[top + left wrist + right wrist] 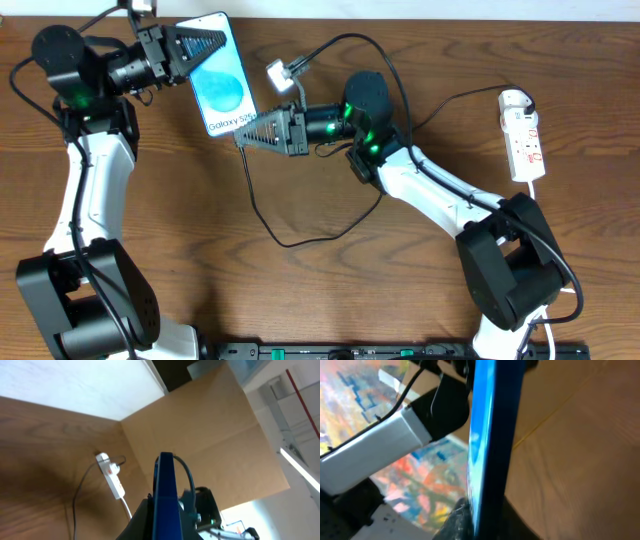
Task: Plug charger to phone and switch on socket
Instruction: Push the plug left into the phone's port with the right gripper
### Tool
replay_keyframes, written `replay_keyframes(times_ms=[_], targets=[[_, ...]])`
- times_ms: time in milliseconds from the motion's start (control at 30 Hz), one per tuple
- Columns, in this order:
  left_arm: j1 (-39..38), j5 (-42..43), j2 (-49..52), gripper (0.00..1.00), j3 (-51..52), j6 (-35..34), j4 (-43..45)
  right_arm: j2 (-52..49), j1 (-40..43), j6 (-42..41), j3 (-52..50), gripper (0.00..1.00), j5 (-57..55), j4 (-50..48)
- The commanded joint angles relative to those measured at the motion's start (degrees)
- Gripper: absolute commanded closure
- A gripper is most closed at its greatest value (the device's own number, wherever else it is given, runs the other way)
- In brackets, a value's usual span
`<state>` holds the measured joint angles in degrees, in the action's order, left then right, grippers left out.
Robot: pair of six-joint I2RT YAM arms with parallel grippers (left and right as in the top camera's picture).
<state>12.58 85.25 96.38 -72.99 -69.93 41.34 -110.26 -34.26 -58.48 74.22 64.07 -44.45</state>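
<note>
- Blue screen with dark "Galaxy S25+" lettering marks the phone [222, 75]. We find it at the upper left of the wooden bench [400, 300], screen up and slanted between the two arms.
- We see the left fingers [200, 45] pressed together on the phone's top end. In the left wrist view the phone [165, 495] runs edge-on straight out from them.
- The right fingers [272, 130] sit at the phone's lower end and cover that edge (so its port and any plug tip are hidden from us). Whether they are spread or pinching, we cannot tell.
- The right wrist view gives us only the phone's thin edge [492, 435], very close, with dark blurred shapes on either side at the bottom.
- The charger [290, 242] drops as a thin black cable from near the right fingers. It loops over the bare bench and passes under the right forearm.
- The socket [524, 135] lies at the far right, well apart from the phone, with the right arm stretched between them.
- Its thick white cord [126, 506] trails from one end.
- A thin black lead [460, 97] reaches the socket's other end; we cannot trace it back to the loop.
</note>
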Motion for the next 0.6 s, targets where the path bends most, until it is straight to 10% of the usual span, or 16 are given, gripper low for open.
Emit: replay_keyframes(times_ms=[0, 200, 433, 567], targets=[[-0.8, 4.7, -0.9, 0.93, -1.3, -0.3, 0.3, -0.6, 1.6, 0.9, 0.8, 0.77, -5.8, 0.1], [-0.8, 4.7, -0.9, 0.92, -1.3, -0.3, 0.3, -0.6, 1.6, 0.9, 0.8, 0.61, -5.2, 0.1], [-0.8, 4.7, -0.9, 0.93, -1.3, -0.1, 0.3, -0.6, 1.6, 1.4, 0.8, 0.09, -3.9, 0.1], [-0.8, 4.7, -0.9, 0.93, -1.3, -0.1, 0.3, -0.6, 1.6, 1.5, 0.8, 0.01, -3.5, 0.1]])
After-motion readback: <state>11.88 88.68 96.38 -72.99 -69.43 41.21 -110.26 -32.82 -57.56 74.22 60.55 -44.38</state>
